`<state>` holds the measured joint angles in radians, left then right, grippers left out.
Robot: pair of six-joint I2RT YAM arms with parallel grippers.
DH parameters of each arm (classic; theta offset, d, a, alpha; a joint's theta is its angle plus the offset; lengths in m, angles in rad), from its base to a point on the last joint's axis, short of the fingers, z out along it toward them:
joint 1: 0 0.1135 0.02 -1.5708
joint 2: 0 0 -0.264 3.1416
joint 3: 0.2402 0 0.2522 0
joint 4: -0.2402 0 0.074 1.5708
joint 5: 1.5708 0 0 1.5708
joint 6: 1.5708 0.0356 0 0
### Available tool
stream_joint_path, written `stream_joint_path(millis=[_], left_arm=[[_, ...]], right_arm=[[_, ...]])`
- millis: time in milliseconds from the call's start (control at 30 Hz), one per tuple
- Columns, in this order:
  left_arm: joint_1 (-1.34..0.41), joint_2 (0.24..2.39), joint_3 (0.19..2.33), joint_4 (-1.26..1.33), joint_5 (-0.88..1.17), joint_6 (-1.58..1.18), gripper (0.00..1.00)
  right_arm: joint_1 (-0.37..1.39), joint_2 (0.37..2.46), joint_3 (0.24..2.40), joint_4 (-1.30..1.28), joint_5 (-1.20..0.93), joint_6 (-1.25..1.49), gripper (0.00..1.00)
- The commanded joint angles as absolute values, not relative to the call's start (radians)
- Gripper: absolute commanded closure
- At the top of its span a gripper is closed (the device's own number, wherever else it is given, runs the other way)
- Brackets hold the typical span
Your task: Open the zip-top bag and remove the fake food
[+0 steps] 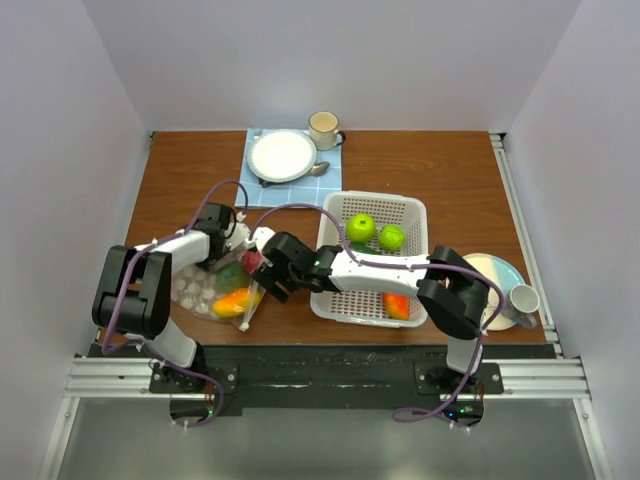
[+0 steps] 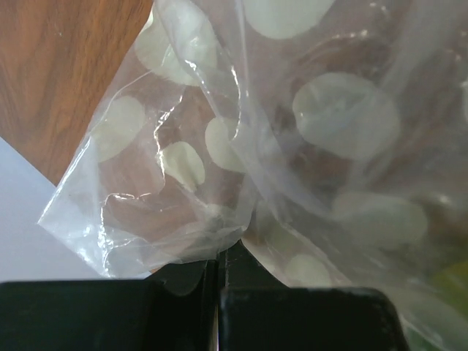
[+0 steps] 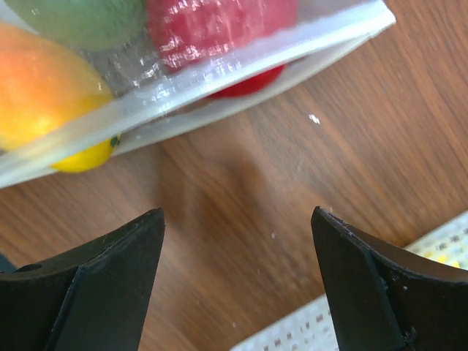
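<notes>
One zip-top bag (image 1: 205,292) lies on the counter (image 1: 440,170) at 9 o'clock from the basket (image 1: 418,210). The right wrist view shows three pieces of fake food (image 1: 236,300) in it: one green piece (image 3: 80,18), one red piece (image 3: 219,25) and one orange piece (image 3: 44,88) with a yellow tip (image 3: 84,157) under the white zip strip. At 12 o'clock from the bag sit one blue cloth (image 1: 262,195), one white plate (image 1: 282,156), one spoon (image 1: 318,168) and one mug (image 1: 324,125). The single basket holds two green apples (image 1: 360,228) and one orange-red piece (image 1: 397,305). At its 3 o'clock are a second plate (image 1: 490,268) and a second mug (image 1: 522,298).

The left end effector (image 2: 219,256) is closed, pinching a fold of the bag's dotted film at the bag's far end. The right end effector (image 3: 238,285) is spread wide, with only wood between its fingers. The zip strip lies just beyond it at 12 o'clock.

From overhead, the right arm covers the basket's middle and the bag's mouth. A dark green shape beneath it cannot be made out. The left wrist view is filled with crumpled film. The right wrist view cuts the food off at its top edge.
</notes>
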<state>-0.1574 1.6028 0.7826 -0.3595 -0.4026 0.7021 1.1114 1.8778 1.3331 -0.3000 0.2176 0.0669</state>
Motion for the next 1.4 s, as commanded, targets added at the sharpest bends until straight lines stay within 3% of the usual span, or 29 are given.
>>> stream_joint_path(millis=[0,367,600,833,900,1000,1033,1100,1367], left_arm=[[-0.156,1.621,0.762,-0.261,-0.42,0.726,1.0],[-0.156,1.67,0.75,-0.233,-0.41,0.735,1.0],[-0.156,1.687,0.761,-0.245,-0.393,0.736,1.0],[-0.158,1.701,0.796,-0.301,-0.338,0.703,1.0],[-0.158,1.704,0.789,-0.296,-0.339,0.701,1.0],[-0.156,1.706,0.767,-0.273,-0.351,0.712,1.0],[-0.156,1.709,0.762,-0.264,-0.356,0.716,1.0],[-0.146,1.715,0.744,-0.224,-0.368,0.736,1.0],[-0.095,1.77,0.765,-0.201,-0.382,0.755,1.0]], right_arm=[[1.111,1.91,1.394,-0.196,0.233,0.04,0.17],[1.085,2.035,1.511,-0.063,0.152,0.04,0.16],[1.057,2.12,1.56,-0.015,0.071,0.097,0.09],[1.049,2.183,1.598,0.034,0.026,0.159,0.08],[1.046,2.198,1.612,0.034,0.017,0.172,0.12],[1.048,2.185,1.599,0.02,0.011,0.178,0.38],[1.048,2.168,1.585,0.018,0.017,0.186,0.54],[1.048,2.076,1.505,0.018,0.029,0.19,0.63],[1.046,1.666,1.218,-0.141,0.223,0.167,0.58]])
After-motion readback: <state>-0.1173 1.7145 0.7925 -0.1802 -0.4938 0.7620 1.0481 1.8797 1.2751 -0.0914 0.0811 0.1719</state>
